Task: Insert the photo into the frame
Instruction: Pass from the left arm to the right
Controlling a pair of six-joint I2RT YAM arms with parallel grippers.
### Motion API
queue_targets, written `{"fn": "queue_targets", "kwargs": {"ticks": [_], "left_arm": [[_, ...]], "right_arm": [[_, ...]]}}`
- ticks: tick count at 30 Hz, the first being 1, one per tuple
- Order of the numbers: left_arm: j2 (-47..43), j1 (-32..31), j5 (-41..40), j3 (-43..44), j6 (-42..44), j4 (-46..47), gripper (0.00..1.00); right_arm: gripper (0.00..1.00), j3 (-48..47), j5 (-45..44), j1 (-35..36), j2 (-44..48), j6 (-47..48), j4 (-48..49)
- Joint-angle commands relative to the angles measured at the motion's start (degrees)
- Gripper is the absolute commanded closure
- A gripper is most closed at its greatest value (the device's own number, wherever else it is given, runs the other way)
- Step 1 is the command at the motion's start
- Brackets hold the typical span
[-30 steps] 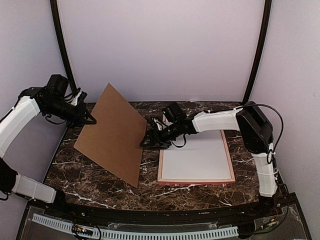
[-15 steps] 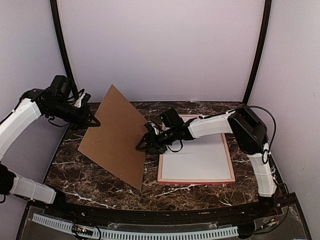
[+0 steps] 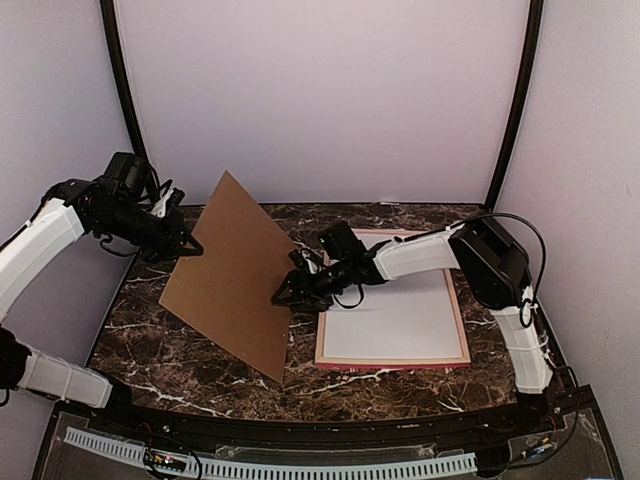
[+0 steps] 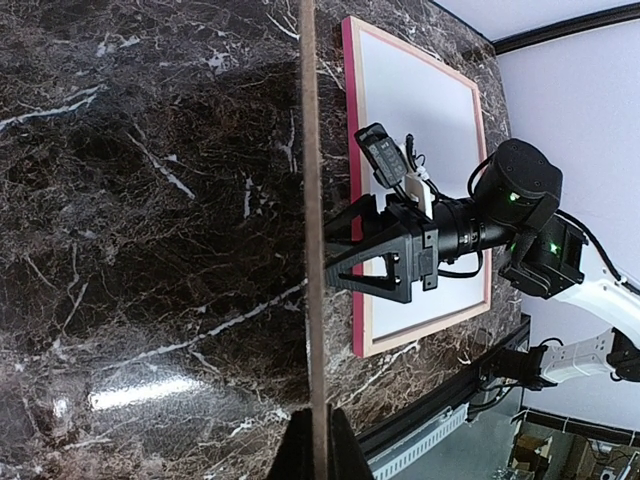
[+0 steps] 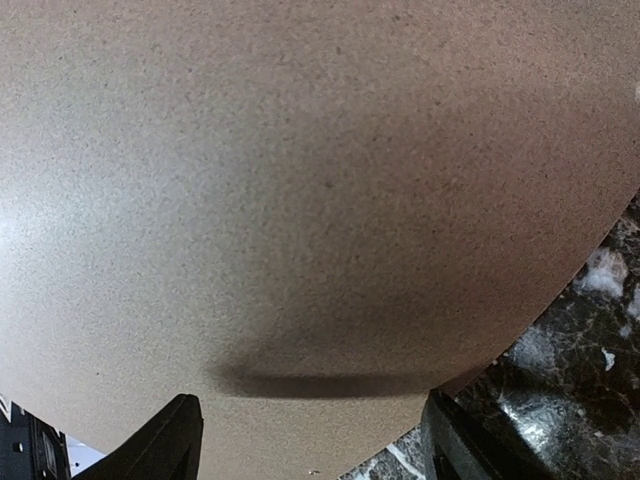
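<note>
Well, your left claw [image 3: 188,243] is clenched on the middle of one edge of the flat brown cardboard board [image 3: 235,275]. You hold the board up in the air, tilted. Its lowest corner is down close to the dark, shiny marble surface [image 3: 150,330] with thin white veins. From your left wrist the board looks like one thin straight line, because you see it edge-on.

Your right claw [image 3: 285,293] is spread wide and holds nothing. It sits right by the board's right side. Its two black fingers [image 5: 165,440] point at the board's grainy, speckled face. You cannot tell if they touch it.

The frame [image 3: 462,320], a big thin rectangle with a bright pink outer edge and a pale wood back, lies flat on the surface to the right of the board. The photo [image 3: 395,320], a big smooth white paper sheet, lies flat inside the frame, plain side up.
</note>
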State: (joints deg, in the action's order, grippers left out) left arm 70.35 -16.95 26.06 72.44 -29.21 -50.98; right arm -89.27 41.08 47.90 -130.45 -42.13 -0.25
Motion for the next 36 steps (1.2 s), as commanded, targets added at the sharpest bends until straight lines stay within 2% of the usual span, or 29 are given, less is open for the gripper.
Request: {"fn": "queue_targets", "kwargs": {"ticks": [1, 10, 20, 30, 36], "left_arm": [[-2.74, -1.16, 0.83, 0.36, -1.07, 3.78, 0.97], [-2.89, -3.67, 2.87, 0.01, -2.69, 7.65, 0.83], [-1.66, -8.37, 5.96, 0.43, -5.03, 13.94, 0.57], [1.26, -13.91, 4.58, 3.13, -5.94, 16.25, 0.49], [3.74, -16.32, 4.01, 5.61, -5.76, 16.76, 0.47]], "right_arm": [[0.24, -1.22, -3.05, 0.81, -0.33, 1.61, -4.44], [0.24, -2.51, -4.25, 1.93, -0.43, 2.67, -6.12], [0.24, -0.35, -1.31, 1.44, 1.75, 2.43, -2.84], [0.24, 5.32, -0.81, -0.77, 9.56, 1.85, -0.93], [0.24, 7.09, -2.83, -2.67, 16.07, 2.46, -3.39]]}}
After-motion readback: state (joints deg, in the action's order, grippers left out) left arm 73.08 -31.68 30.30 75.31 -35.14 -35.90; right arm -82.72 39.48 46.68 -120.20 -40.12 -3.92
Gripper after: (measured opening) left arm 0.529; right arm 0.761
